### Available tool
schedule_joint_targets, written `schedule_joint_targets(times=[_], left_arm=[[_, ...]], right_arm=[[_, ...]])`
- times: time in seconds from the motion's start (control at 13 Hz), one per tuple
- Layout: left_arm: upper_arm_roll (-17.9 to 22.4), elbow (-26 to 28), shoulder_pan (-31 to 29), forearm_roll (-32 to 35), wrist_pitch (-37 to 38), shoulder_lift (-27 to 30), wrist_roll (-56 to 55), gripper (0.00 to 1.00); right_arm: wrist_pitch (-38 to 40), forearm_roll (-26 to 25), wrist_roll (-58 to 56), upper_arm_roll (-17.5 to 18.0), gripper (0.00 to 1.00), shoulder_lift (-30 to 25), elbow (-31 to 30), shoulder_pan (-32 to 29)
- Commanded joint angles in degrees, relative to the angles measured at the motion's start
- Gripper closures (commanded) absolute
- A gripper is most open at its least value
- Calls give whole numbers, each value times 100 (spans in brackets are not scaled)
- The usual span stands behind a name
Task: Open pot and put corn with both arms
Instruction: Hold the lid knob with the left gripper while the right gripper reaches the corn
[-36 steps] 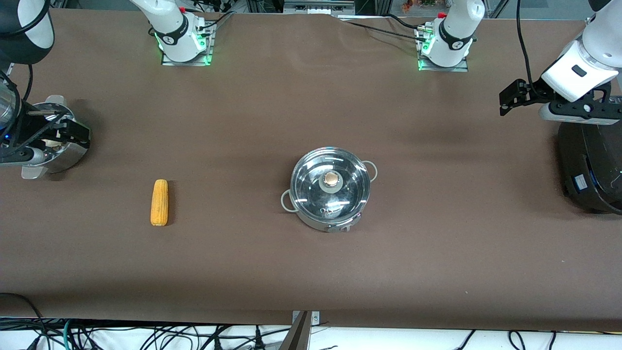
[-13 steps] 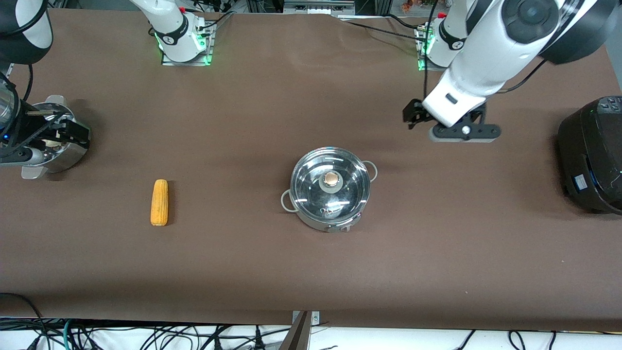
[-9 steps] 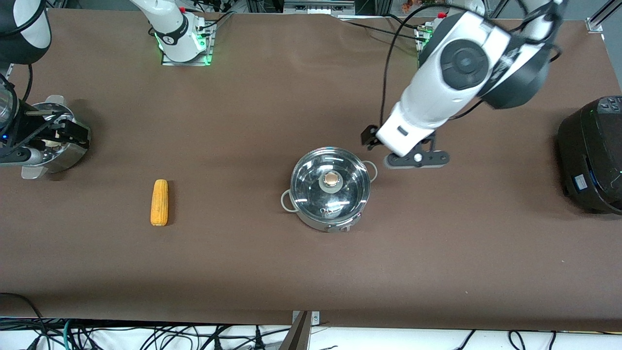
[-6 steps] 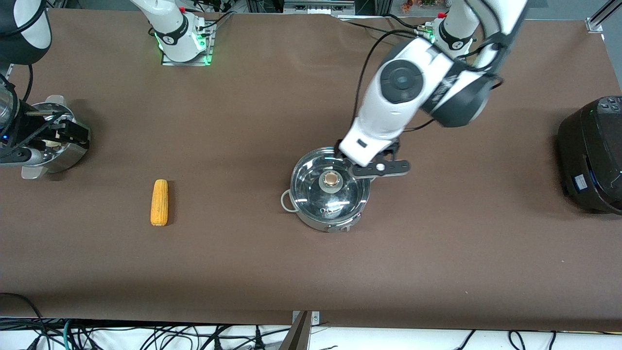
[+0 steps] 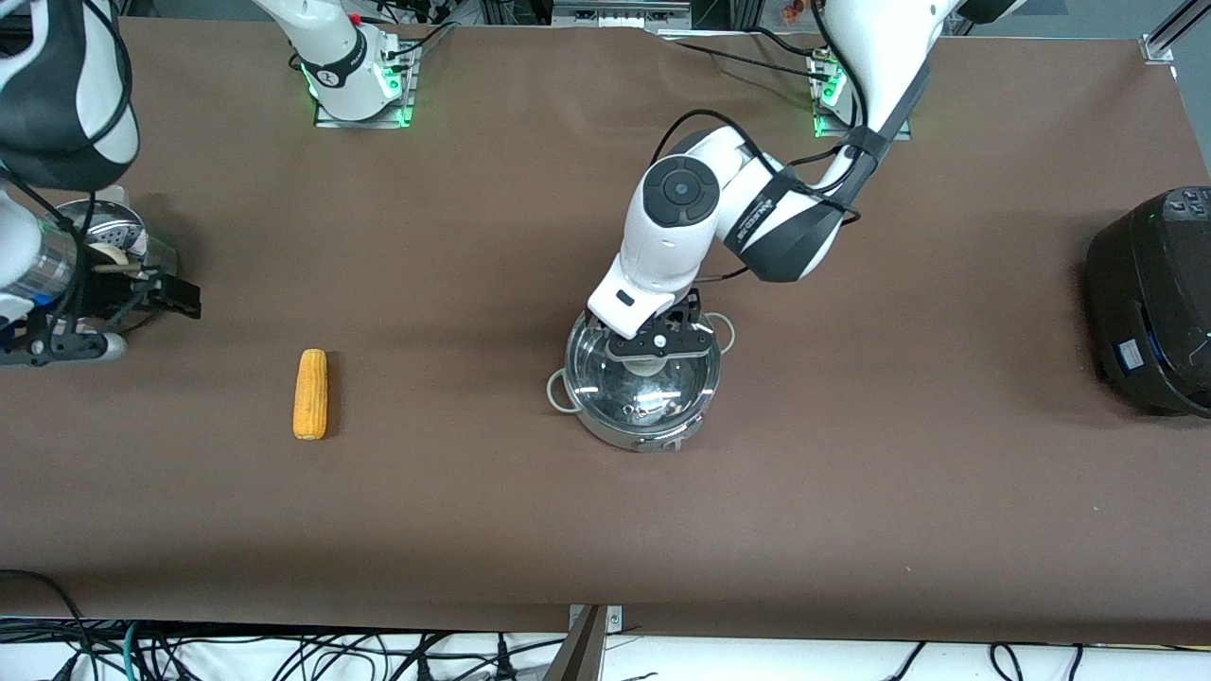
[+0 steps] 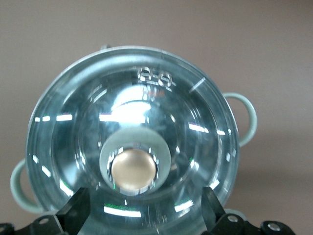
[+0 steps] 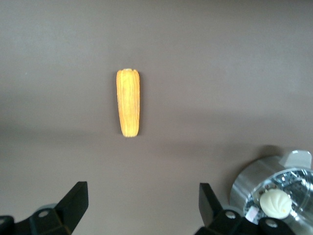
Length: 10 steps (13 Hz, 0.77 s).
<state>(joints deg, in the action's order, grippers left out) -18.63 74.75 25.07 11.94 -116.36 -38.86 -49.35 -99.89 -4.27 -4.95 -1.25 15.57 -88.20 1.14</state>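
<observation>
Two arms at a table, lid not yet lifted. The pot (image 5: 643, 383) stands mid-table with its glass lid (image 6: 132, 142) on; the corn (image 5: 310, 393) lies bare on the cloth toward the right arm's end of the table, well apart from the pot, its long axis running toward and away from the front camera.

The left gripper (image 5: 659, 342) hangs over the lid, fingers spread wide and holding nothing. The knob (image 6: 133, 170) sits between the two fingertips (image 6: 74, 211) but slightly ahead of them (judged from the left wrist view), so the coming grasp likely calls for a short advance and a descent before closing.

The right gripper (image 5: 142, 288) is over the edge of the steamer pot (image 5: 104, 236), fingers likewise spread and empty. This arm is much the nearer to the corn.

The front view hides the knob under the left hand; only the left wrist view shows it, along with both loop handles. The right wrist view shows the corn lengthwise ahead of the open fingers, plus a pale bun (image 7: 275, 204) in the steamer.
</observation>
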Motion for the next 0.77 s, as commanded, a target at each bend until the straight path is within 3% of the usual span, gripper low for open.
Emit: schedule_joint_targets(times=[0.0, 0.31, 0.62, 0.69], left_arm=[[123, -277, 182, 440, -53, -271, -14, 1], [123, -215, 174, 913, -124, -280, 22, 16], [123, -198, 156, 977, -124, -280, 13, 19], [123, -189, 165, 977, -124, -280, 22, 25]], right_arm=[[-285, 93, -6, 11, 0, 383, 66, 0], [-1109, 111, 11, 54, 0, 727, -451, 27], [-1963, 269, 29, 55, 0, 956, -1154, 27], [-2104, 269, 29, 55, 0, 1000, -1278, 18]])
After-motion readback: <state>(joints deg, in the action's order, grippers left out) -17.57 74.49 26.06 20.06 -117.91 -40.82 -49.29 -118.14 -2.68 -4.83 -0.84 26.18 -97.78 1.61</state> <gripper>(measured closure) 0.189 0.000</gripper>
